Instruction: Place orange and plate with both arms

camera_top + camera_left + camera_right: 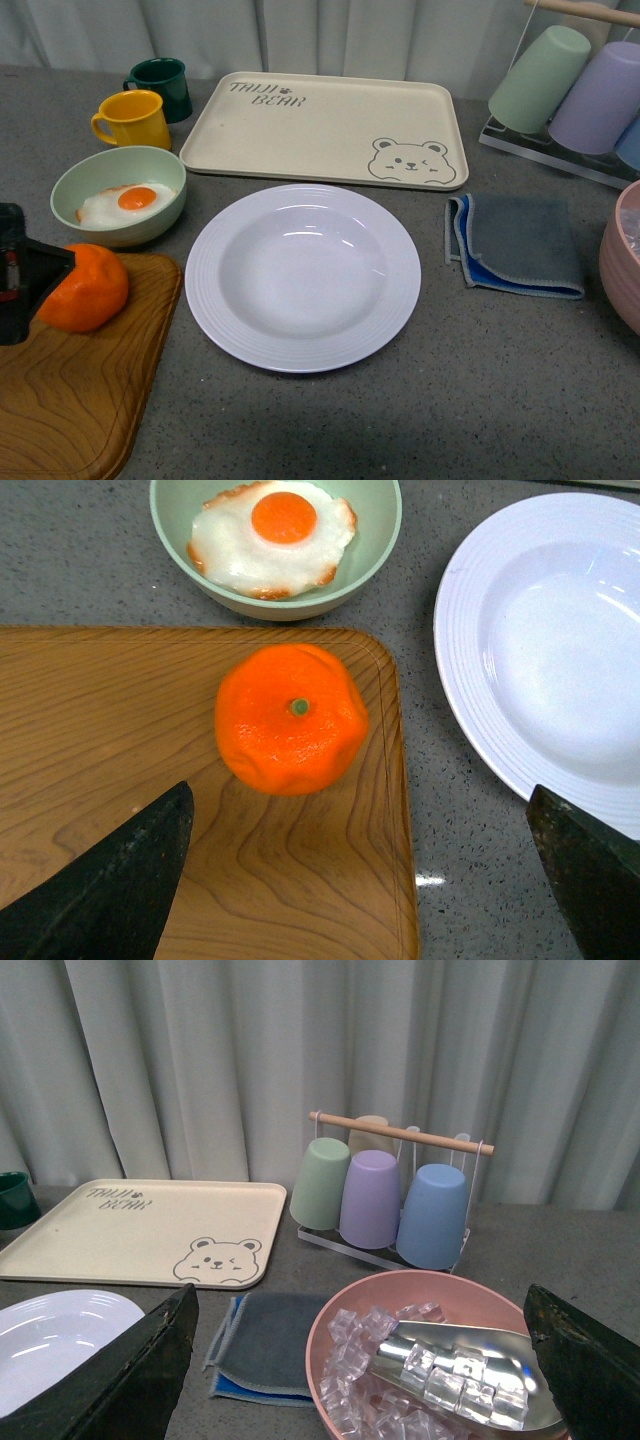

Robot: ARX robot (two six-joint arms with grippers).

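While the left gripper point(360, 795) hangs over the wooden board point(90, 400) with its two black fingers point(110, 890) spread wide, it grips nothing; the orange point(291, 718) lies on the board ahead of those fingers and clear of both, stem dot up, close to the board's far right corner; in the front view the gripper's black tip overlaps the orange's left side, and from that view alone contact cannot be judged; the board fills the near left corner of the grey counter point(450, 400); the plate point(215, 300) sits upright in the middle of the counter, its rim just beside the board's right edge but apart from it; beyond the board's far edge stands a pale green bowl point(70, 190) holding a fried egg point(125, 203); behind it, toward the far left corner, are a yellow mug point(130, 118) and a dark green mug point(163, 85); a cream tray point(320, 130) with a bear print lies along the far edge, just past the plate; right of the plate rests a folded grey and blue cloth point(520, 245); at the right edge is a pink bowl point(330, 1330) of ice cubes point(365, 1345) with a metal scoop point(480, 1360) in it; a rack point(400, 1132) in the far right corner carries upturned cups point(370, 1200); the right gripper point(360, 1295) shows only in its own wrist view, fingers wide apart with nothing between them.
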